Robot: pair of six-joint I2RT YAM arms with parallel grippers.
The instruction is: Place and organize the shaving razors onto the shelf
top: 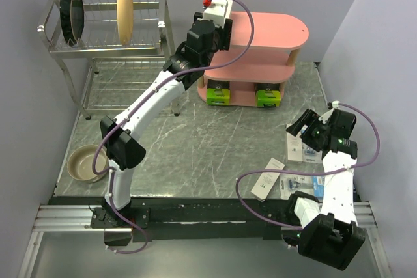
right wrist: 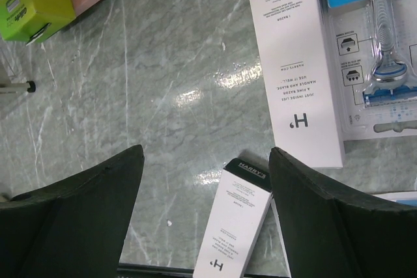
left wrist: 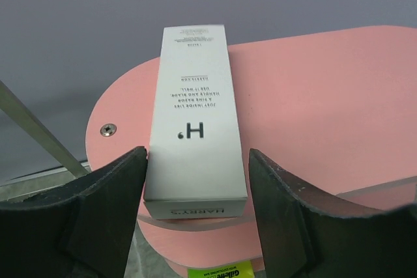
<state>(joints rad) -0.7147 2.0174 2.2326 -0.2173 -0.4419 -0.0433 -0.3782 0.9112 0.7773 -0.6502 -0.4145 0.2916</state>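
A slim white razor box point(left wrist: 194, 128) lies on the top board of the pink shelf point(left wrist: 313, 96), its near end over the board's edge. My left gripper point(left wrist: 197, 154) is open around it, with a gap showing at the right finger point(left wrist: 287, 206). From above, that box point(top: 218, 10) sits at the shelf's point(top: 273, 30) left end. Two black-and-lime boxes point(top: 220, 94) point(top: 268, 97) stand on the bottom tier. My right gripper point(right wrist: 205, 153) hangs open above the table over a white box point(right wrist: 231, 226). Another white box point(right wrist: 296, 69) and a blister pack point(right wrist: 381, 63) lie beside it.
A metal dish rack point(top: 104, 37) with plates stands at the back left, close to the left arm. A tan bowl point(top: 85, 163) sits at the near left by the arm's base. Walls close in the table on both sides.
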